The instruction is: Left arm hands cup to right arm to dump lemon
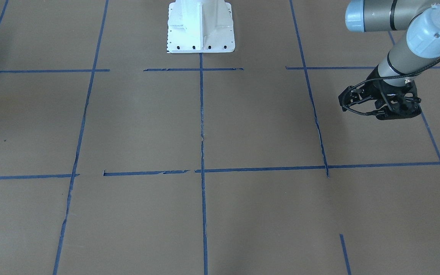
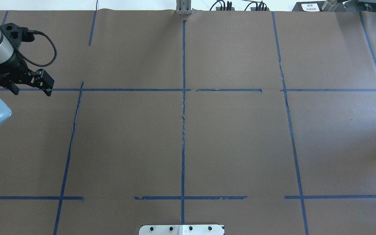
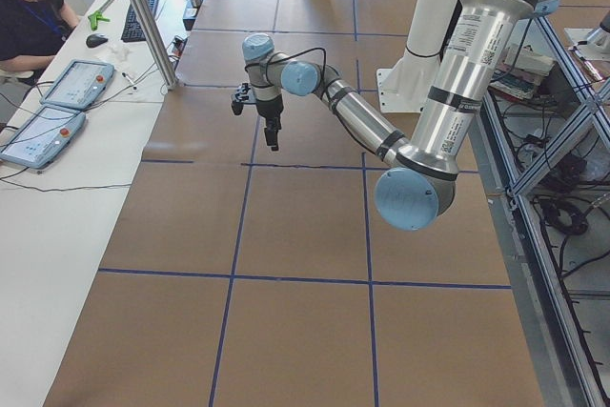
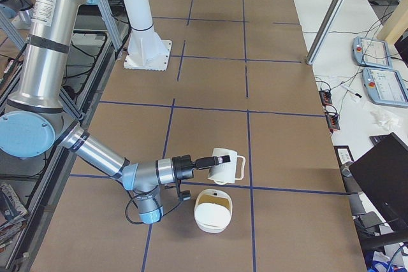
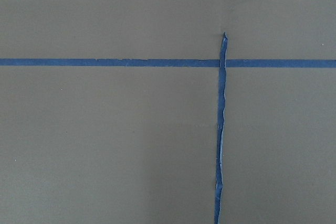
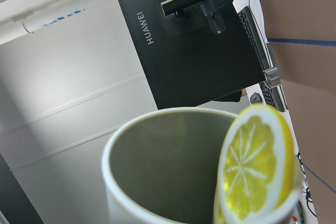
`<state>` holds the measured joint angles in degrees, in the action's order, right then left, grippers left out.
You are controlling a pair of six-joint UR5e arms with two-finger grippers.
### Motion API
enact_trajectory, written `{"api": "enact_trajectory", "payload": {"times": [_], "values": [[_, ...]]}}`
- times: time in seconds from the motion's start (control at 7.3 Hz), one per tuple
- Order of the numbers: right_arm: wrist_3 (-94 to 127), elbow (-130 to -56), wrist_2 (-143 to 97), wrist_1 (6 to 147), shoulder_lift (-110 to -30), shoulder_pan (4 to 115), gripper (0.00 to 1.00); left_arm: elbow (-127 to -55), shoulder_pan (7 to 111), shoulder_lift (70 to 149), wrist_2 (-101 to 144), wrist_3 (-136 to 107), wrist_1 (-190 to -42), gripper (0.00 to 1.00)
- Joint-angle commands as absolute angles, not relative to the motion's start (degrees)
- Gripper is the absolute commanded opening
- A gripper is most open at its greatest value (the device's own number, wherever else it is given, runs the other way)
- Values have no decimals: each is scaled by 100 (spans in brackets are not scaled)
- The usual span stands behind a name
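Down at the robot's right end of the table, the right arm (image 4: 95, 151) carries the cup (image 4: 224, 165) off the surface, tipped well onto its side close to a white bowl (image 4: 213, 227). The cup hangs at the tip of the right gripper (image 4: 203, 162), though I cannot tell how far its jaws are closed. The lemon (image 6: 257, 166), a slice, stands on edge at the cup's lip. My worry is that it clings to the grey wall and never drops. It could also slide out past the bowl, since I cannot tell whether the mouth is truly over it. A thin hold near the rim might also let the cup twist. Far off, the left gripper (image 2: 30, 85) hangs empty, fingers spread. Brown paper covers the table (image 2: 233, 140), gridded with blue tape (image 2: 183, 130) that is torn in spots. A person (image 3: 29, 16) sits at a side bench with tablets (image 3: 76, 83), and a dark monitor (image 6: 194, 51) stands beyond the cup.
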<state>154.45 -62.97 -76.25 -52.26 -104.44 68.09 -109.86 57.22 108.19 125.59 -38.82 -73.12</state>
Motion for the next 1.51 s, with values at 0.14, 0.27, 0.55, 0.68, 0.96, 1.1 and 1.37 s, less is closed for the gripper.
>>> {"api": "enact_trajectory", "payload": {"times": [0.14,0.27,0.55,0.68,0.96,1.1,1.37], "values": [[16485,-6275,-7611,-5238,-10450,7022,9,-10995,5713,10828,12560,-3885,-7312,100],[16558,-6275,-7611,-5247,-10459,7040,9,-10995,5722,10828,12560,-3885,-7312,100],[16611,-6275,-7611,-5282,-10459,7066,10,-11004,5722,10828,12560,-3894,-7312,100],[16603,-6275,-7611,-5291,-10450,7058,10,-11004,5722,10828,12560,-3894,-7312,100],[16611,-6284,-7620,-5282,-10459,7058,12,-11013,5722,10828,12560,-3894,-7312,100],[16620,-6293,-7620,-5282,-10459,7058,12,-11021,5722,10819,12560,-3894,-7304,100],[16428,-6337,-7672,-5256,-10476,7066,14,-11030,5730,10819,12568,-3894,-7304,100]]}}
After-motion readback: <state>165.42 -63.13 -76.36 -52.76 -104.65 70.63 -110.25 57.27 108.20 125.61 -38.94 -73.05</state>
